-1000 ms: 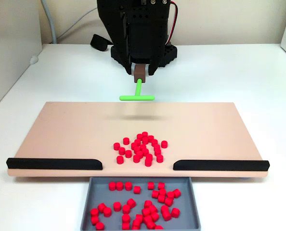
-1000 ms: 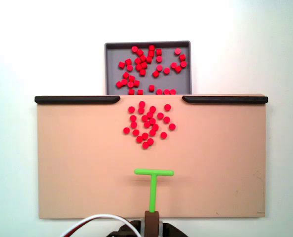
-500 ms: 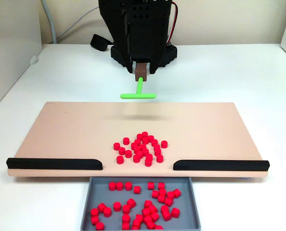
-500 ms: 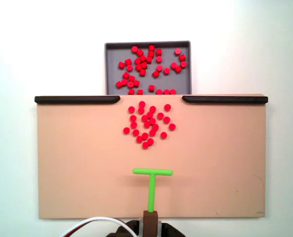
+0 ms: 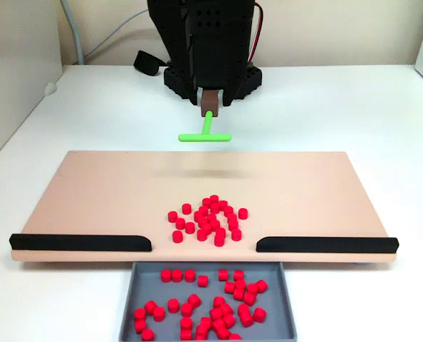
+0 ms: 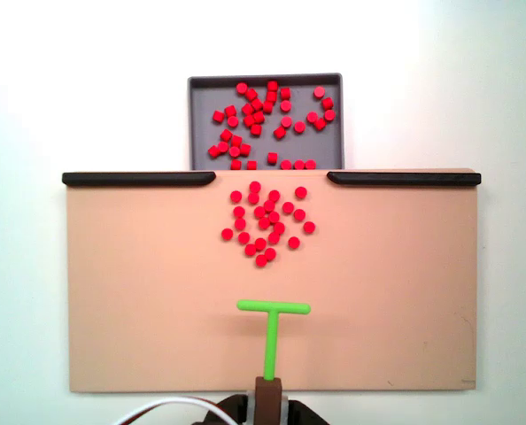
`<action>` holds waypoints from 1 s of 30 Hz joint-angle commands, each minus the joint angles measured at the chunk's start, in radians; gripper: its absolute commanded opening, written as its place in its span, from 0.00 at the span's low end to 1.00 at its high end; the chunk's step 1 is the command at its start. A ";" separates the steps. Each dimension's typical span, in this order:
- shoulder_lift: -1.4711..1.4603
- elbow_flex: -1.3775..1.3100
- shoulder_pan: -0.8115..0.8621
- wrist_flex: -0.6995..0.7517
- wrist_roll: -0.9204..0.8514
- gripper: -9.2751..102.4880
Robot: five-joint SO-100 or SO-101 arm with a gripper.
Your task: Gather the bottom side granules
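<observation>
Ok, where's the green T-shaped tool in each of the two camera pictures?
In a fixed view: green T-shaped tool is upper centre, beyond the board's far edge, under the arm.
In another fixed view: it is lower centre, over the board, stem pointing down.
Shared landmark: the loose red granules on the board, before the grey tray.

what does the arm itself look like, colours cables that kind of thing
The arm is a bulky black plastic body on a black base with small holes in it. A red cable loops beside it, and a white cable runs near the base. The gripper end carries a brown block-shaped piece.
</observation>
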 commanded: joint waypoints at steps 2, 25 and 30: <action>0.043 -0.031 0.005 -0.003 0.012 0.08; 0.092 -0.023 -0.028 -0.003 0.066 0.08; 0.080 -0.017 -0.044 -0.003 0.084 0.08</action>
